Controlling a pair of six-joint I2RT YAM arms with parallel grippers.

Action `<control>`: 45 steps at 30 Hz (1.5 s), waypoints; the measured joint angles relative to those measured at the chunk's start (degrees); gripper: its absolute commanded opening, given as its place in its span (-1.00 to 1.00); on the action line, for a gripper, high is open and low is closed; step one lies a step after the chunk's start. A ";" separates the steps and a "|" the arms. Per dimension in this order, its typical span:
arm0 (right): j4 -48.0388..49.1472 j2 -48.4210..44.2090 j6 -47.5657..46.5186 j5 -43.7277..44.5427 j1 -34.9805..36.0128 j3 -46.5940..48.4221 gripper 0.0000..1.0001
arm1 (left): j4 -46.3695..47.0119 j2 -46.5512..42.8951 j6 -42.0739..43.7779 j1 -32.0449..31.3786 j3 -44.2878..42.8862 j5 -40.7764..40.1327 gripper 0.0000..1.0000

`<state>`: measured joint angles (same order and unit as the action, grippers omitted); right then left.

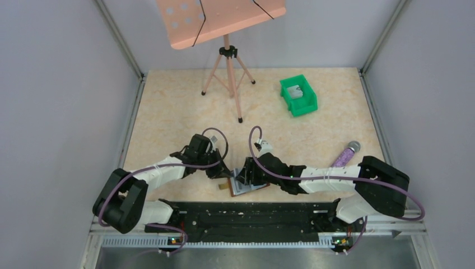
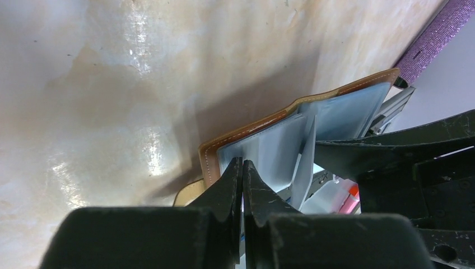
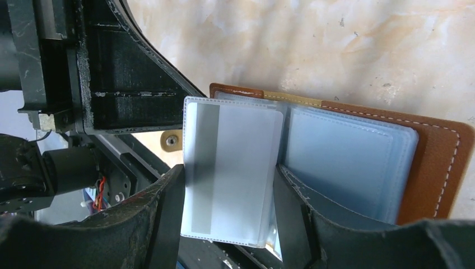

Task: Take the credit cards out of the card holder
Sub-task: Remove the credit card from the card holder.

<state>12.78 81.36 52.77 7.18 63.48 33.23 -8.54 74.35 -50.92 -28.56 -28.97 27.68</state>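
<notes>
The brown leather card holder (image 1: 248, 189) lies open near the table's front edge, between both grippers. My left gripper (image 2: 242, 163) is shut at the edge of its left blue-grey panel (image 2: 263, 151), with a thin pale sliver between the tips. My right gripper (image 3: 228, 168) is closed on the side edges of a raised clear sleeve that holds a light grey credit card (image 3: 246, 140) with a dark stripe. The right finger rests on the right panel (image 3: 347, 162). Another silvery card (image 1: 296, 93) lies in the green bin (image 1: 307, 105).
A pink music stand on a tripod (image 1: 229, 78) stands at the back centre. A purple glittery cylinder (image 1: 345, 154) lies right of the wallet, beside the right arm. The black base rail (image 1: 246, 216) runs just in front of the wallet.
</notes>
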 measured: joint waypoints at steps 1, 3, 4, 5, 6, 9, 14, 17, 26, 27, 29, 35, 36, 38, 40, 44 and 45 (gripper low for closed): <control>0.24 0.00 0.00 -0.15 0.00 0.00 -0.08 | 0.26 0.07 -0.02 0.00 0.07 0.24 -0.95; 0.90 0.02 0.00 -0.44 0.00 -0.17 -0.08 | 0.81 0.07 -0.09 0.00 0.11 0.74 -0.95; 0.94 0.02 0.00 -0.55 0.02 -0.22 -0.08 | 1.07 0.04 -0.15 0.00 0.11 1.05 -0.95; 0.96 0.02 0.00 -0.63 0.00 -0.22 -0.08 | 1.20 0.02 -0.20 0.00 0.11 1.25 -0.95; 0.94 0.02 0.00 -0.63 0.02 -0.22 -0.08 | 1.27 -0.11 -0.24 -0.04 0.13 1.44 -0.94; 0.92 0.02 0.00 -0.66 0.02 -0.22 -0.08 | 1.33 -1.07 -0.44 -0.11 0.20 1.88 -0.94; 0.87 0.28 0.00 -0.87 0.00 -0.22 0.02 | 2.21 -1.64 -1.14 -0.57 0.24 3.02 -0.94; 0.46 0.57 0.00 -0.94 0.00 -0.22 0.10 | 3.13 -1.64 -1.73 -0.94 0.28 3.65 -0.94; -2.16 0.50 -0.02 -0.66 0.00 -0.22 0.33 | 5.75 -0.39 -3.04 -2.78 0.26 5.51 -0.94; -2.29 0.44 0.00 -0.57 0.00 -0.22 0.35 | 6.05 0.02 -3.21 -3.10 0.26 5.66 -0.94; -3.04 -0.04 -0.02 -0.24 0.00 -0.22 0.40 | 6.67 0.66 -3.43 -3.65 0.26 5.90 -0.94; -6.25 -4.42 -0.13 2.10 0.00 -0.22 0.29 | 8.28 1.70 -4.11 -4.76 0.26 5.95 -0.94; -6.97 -5.64 -0.20 2.51 0.00 -0.22 0.27 | 8.68 2.08 -4.33 -4.94 0.22 5.95 -0.94; -7.96 -7.41 -0.35 3.13 0.00 -0.22 0.25 | 9.16 2.91 -4.57 -5.29 0.13 5.95 -0.95; -9.05 -9.16 -0.70 3.72 0.00 -0.22 0.22 | 9.42 4.17 -4.81 -5.75 -0.09 5.92 -0.95; -9.79 -11.02 -1.03 4.04 0.00 -0.22 0.16 | 5.20 3.21 -4.37 -6.10 -1.88 2.71 -0.95; -9.84 -10.99 -1.07 3.96 0.00 -0.22 0.16 | 3.82 2.34 -4.11 -6.10 -2.47 1.55 -0.94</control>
<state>2.94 70.37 51.70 11.14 63.48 33.01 -4.71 76.69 -55.02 -34.65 -31.44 29.23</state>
